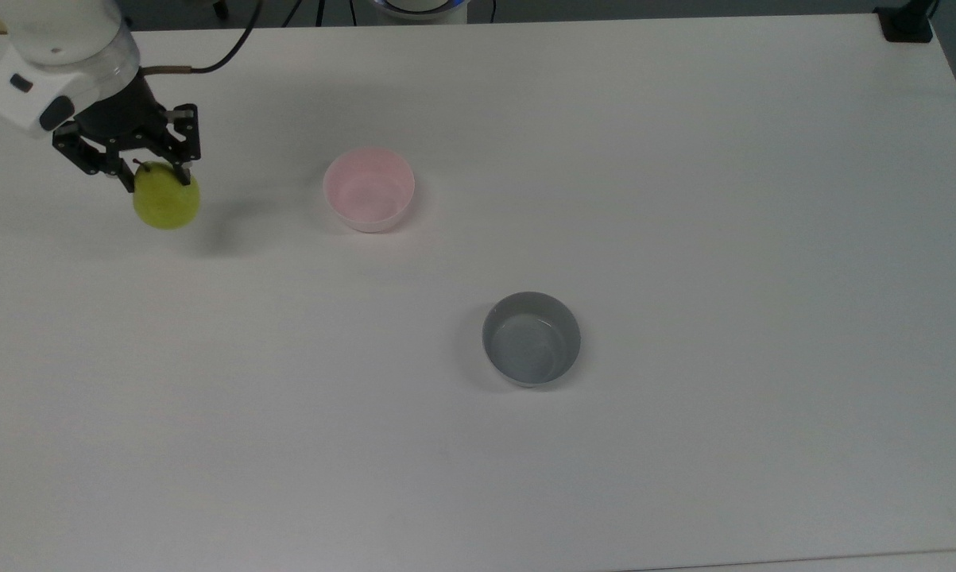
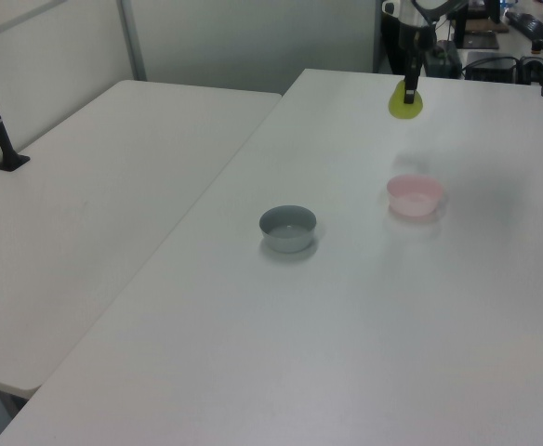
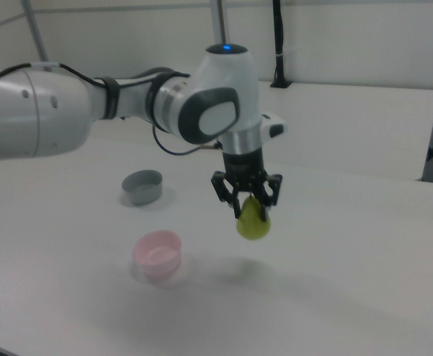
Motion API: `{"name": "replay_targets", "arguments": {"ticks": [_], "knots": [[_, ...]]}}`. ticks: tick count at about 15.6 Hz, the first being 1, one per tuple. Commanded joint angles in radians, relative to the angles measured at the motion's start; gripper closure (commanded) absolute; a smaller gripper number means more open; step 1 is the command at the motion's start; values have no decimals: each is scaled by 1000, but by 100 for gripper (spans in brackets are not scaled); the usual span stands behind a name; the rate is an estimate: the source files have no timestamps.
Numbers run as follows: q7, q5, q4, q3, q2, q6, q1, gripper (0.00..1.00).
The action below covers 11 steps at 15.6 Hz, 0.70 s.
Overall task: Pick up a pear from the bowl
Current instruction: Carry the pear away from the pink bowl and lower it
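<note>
- At the top view's left, the gripper [image 1: 153, 176] was clamped on the narrow top of the pear [image 1: 167, 204], fingers pinching either side of the stem end; the fruit hung below them, clear of the white table [image 1: 684, 199].
- A soft shadow lay on the table to the top view's right of the pear, apart from it, which suggested the fruit was well off the surface, though its height was hard to judge from above.
- The grip sat high on the fruit, so a steady, unhurried carry with no sudden swing seemed wise, lest it slip out.
- Further right, the pink bowl [image 1: 369, 189] stood empty, well apart from the pear.
- Rightmost, the grey bowl [image 1: 532, 338] sat untouched, nearer the table's middle.
</note>
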Motion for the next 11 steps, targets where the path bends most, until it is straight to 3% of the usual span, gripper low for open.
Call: {"name": "replay_targets", "arguments": {"ticks": [1,11], "knots": [[-71,-10,41,-1,74,-25,-48,100],[-108,-11,28,-1,167,164,-94,100]]}}
